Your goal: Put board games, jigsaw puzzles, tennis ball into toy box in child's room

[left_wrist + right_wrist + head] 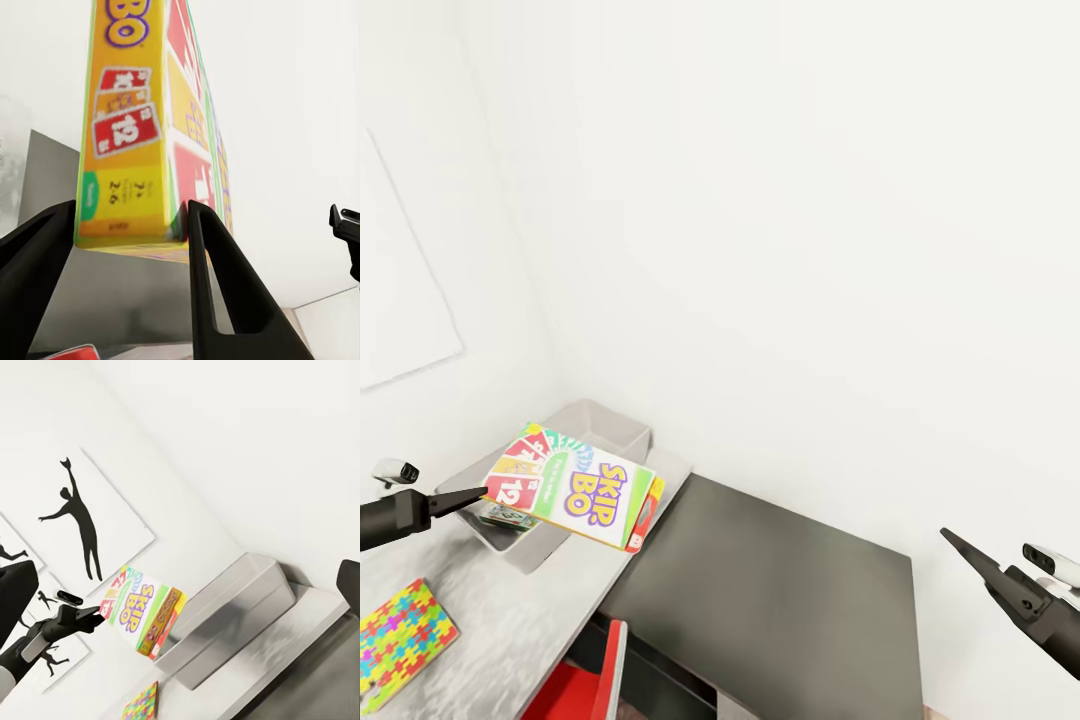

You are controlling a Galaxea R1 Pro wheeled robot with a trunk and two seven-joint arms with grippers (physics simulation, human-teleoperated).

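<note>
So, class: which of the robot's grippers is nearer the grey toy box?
Left. The left gripper holds the Skip-Bo box right over the toy box. The right gripper hangs far off, beyond the black table.

White walls (pixel 780 200) meet in a corner beyond the left gripper (pixel 475 495), brightly lit and with a shadow beside the toy box. A pale poster (pixel 400 290) hangs on the wall above that gripper; in the right wrist view the same wall carries a print of a black leaping silhouette (pixel 82 521). Below the gripper spreads a light grey tabletop (pixel 530 610), adjoining a dark desk surface (pixel 780 590) that reaches toward the right gripper (pixel 970 555). A red chair (pixel 585 685) sits beneath.
</note>
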